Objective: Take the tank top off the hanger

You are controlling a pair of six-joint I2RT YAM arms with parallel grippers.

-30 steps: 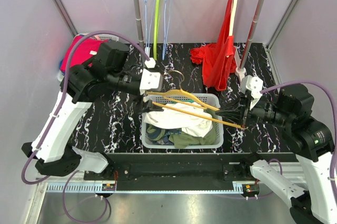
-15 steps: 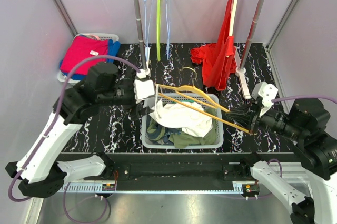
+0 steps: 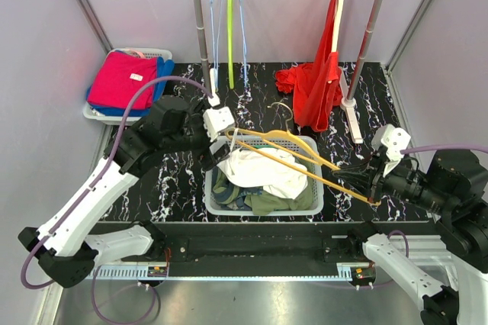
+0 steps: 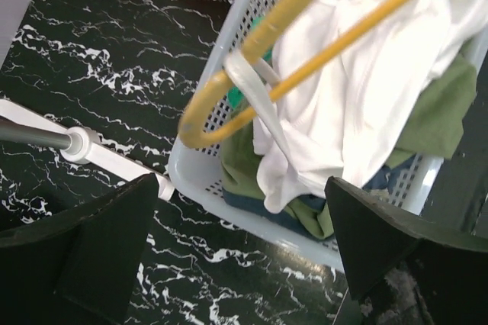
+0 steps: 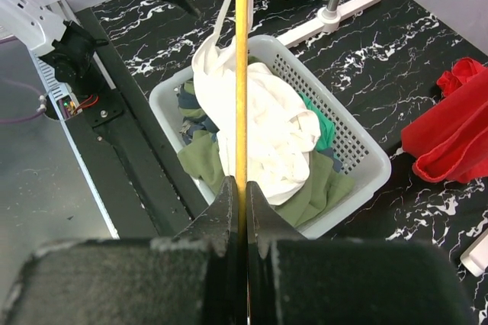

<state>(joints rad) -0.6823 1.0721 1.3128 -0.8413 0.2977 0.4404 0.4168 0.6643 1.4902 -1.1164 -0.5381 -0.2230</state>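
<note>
Black marbled table carries a white basket between the two arms. The right gripper is pinched tight on one end of the yellow hanger, which stretches away from it over the basket. The left gripper hovers with jaws spread wide, holding nothing, just short of the hanger's far curved end. Below and ahead of it, the white tank top lies heaped in the basket, one strap looped over that end.
</note>
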